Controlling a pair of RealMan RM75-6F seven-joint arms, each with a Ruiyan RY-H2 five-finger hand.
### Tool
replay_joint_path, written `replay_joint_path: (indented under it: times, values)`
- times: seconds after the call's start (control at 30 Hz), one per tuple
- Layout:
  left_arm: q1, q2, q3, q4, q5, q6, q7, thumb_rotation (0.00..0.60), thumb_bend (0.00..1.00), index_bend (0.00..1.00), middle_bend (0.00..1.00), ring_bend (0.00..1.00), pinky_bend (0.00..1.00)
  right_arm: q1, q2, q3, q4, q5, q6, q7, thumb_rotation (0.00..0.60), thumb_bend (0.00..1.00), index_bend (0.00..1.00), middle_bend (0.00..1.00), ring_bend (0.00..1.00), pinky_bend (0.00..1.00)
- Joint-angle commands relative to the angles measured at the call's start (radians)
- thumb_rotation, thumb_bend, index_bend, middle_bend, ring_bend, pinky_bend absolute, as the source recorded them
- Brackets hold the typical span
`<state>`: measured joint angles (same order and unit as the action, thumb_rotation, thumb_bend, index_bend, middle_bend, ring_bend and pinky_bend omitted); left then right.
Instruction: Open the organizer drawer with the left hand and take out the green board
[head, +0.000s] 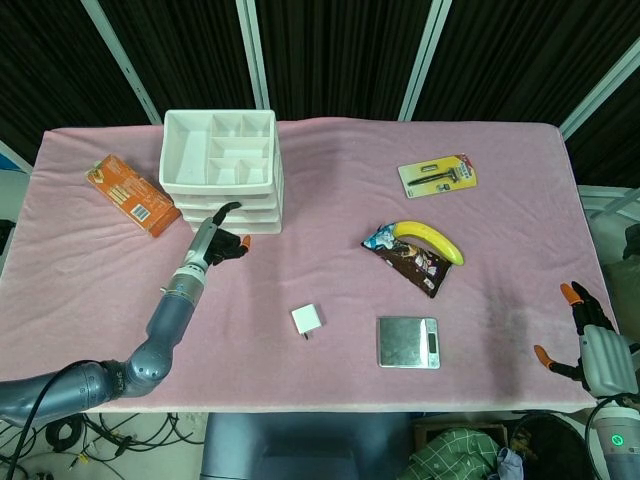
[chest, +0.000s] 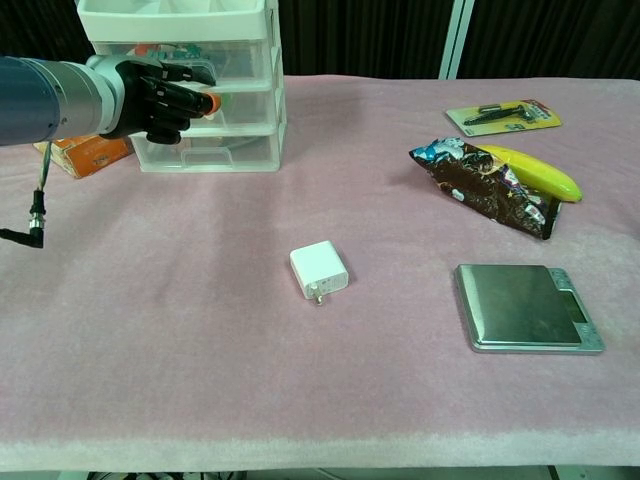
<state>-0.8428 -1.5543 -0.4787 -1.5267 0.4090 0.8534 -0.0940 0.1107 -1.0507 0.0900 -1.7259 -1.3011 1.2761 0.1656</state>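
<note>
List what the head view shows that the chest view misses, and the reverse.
Only the head view shows the right hand, fingers spread at the table's near right corner, and the compartments in the organizer's top tray.

Only the chest view shows the clear drawer fronts side-on, with coloured contents dimly visible behind them.

Both show the left hand at the organizer's front, the orange box, white charger, scale, banana, snack wrapper and packaged razor on the pink cloth.
</note>
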Motion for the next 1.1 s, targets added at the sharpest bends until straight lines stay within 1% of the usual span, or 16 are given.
replay_joint_path:
  times: [0.03,0.37,0.93,1.0,1.1]
  values:
    - [0.001,0.001,0.002,-0.002,0.001,-0.001,0.000,0.600,0.48,0.13,0.95,0.95,0.94,0.000,0.000,0.000,0.000,0.001,0.000,0.001,0.600,0.17,0.05,0.00,0.00,0.16]
    - [0.019,0.018,0.006,-0.042,0.031,0.001,-0.015,0.600,0.48,0.26,0.96,0.95,0.94,-0.001,0.001,-0.001,-0.004,0.000,0.001,0.000,0.600,0.17,0.05,0.00,0.00,0.16]
    - [0.069,0.061,0.036,-0.110,0.078,-0.004,-0.047,0.600,0.48,0.28,0.96,0.95,0.94,-0.003,0.000,0.000,-0.006,-0.003,0.006,0.000,0.600,0.17,0.05,0.00,0.00,0.16]
    - [0.074,0.065,0.039,-0.119,0.089,-0.003,-0.049,0.600,0.48,0.28,0.96,0.95,0.94,-0.003,0.000,0.000,-0.006,-0.003,0.006,-0.001,0.600,0.17,0.05,0.00,0.00,0.16]
    - [0.090,0.079,0.055,-0.148,0.141,0.013,-0.044,0.600,0.48,0.28,0.96,0.95,0.94,-0.003,0.000,-0.001,-0.006,-0.003,0.007,-0.001,0.600,0.17,0.05,0.00,0.00,0.16]
